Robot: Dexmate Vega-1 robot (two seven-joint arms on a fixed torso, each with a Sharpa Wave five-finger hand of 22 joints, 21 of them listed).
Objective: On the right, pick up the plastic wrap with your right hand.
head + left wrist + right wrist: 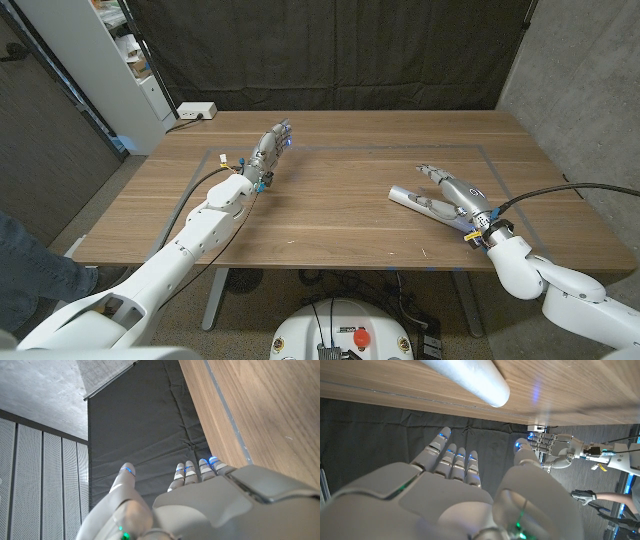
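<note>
A wooden table (340,200) filled the head view. Toward the left side, the left hand (271,146) was stretched out above the wood, its fingers (192,471) straight and close together, grasping nothing. On the right side lay the plastic wrap (412,202), a pale roll resting on the tabletop. Its long axis ran diagonally, one end pointing toward the table's middle, the other toward the near right corner, where it passed under the right hand (452,192). That hand sat just over the roll, fingers (457,462) spread and extended, not closed around it. Whether it touched the roll could not be told.
</note>
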